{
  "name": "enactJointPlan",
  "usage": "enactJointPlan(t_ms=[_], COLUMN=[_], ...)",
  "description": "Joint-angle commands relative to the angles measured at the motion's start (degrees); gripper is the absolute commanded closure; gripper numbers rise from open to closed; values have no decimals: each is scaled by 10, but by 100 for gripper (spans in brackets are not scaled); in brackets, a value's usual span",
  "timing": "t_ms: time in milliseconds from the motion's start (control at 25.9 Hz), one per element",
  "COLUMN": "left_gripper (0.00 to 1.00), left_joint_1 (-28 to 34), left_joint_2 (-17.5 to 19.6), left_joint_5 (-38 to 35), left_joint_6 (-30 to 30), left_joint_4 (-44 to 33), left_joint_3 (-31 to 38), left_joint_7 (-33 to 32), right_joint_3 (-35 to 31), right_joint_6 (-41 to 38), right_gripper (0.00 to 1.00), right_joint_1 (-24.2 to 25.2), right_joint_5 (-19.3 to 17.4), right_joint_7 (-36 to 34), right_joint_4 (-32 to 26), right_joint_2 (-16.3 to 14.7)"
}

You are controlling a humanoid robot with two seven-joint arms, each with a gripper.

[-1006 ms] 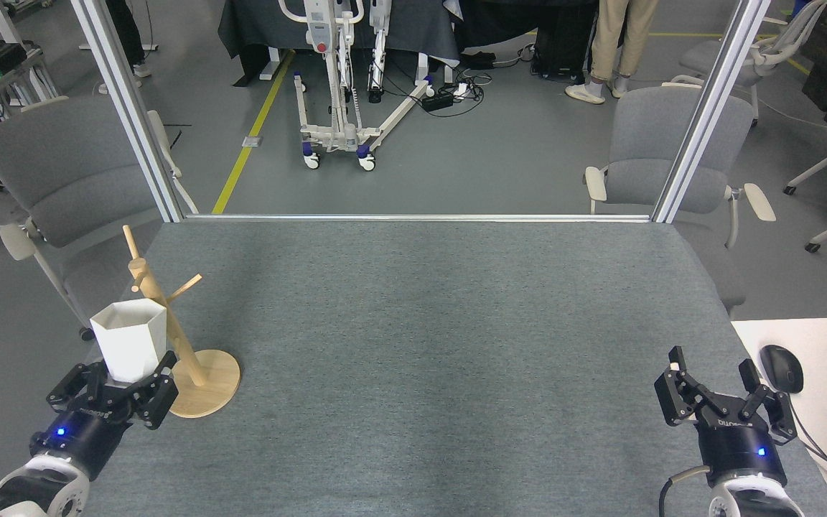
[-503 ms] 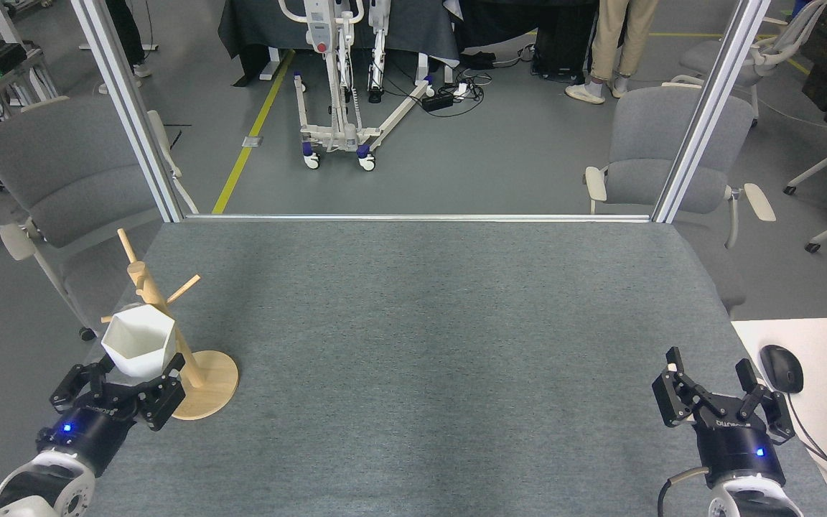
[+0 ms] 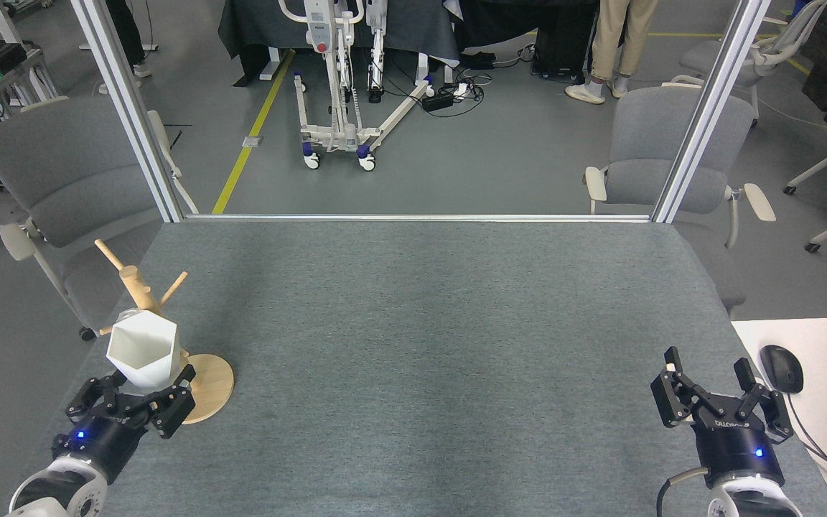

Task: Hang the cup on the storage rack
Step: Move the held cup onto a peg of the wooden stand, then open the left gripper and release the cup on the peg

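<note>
Our left gripper [image 3: 131, 399] grips the white faceted cup [image 3: 143, 352] by its base, tilting the hexagonal mouth toward us, right against the leaning post of the wooden mug tree [image 3: 146, 316]. The cup overlaps the post's lower stretch; whether any peg has caught it, we cannot tell. The cup sits just left of the tree's round base. Our right gripper [image 3: 716, 393], far right of the tree, hangs spread and empty.
</note>
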Motion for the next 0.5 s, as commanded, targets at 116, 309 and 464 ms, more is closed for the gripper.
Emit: enactJointPlan(t_ms=[116, 309, 464], left_gripper=[2, 2, 2], left_joint_1=[-10, -11, -4], left_joint_2=[0, -5, -9], left_joint_5=[-1, -1, 0], left_joint_6=[1, 1, 2], left_joint_4=[52, 55, 55], left_joint_3=[0, -2, -42], left_joint_7=[1, 2, 4], right_joint_3=[0, 0, -1], right_joint_6=[-4, -17, -17], right_gripper=[1, 1, 1], right_joint_1=[0, 0, 0], right_joint_5=[2, 4, 4], right_joint_7=[0, 0, 0], right_joint_4=[1, 18, 21], right_joint_2=[2, 1, 1])
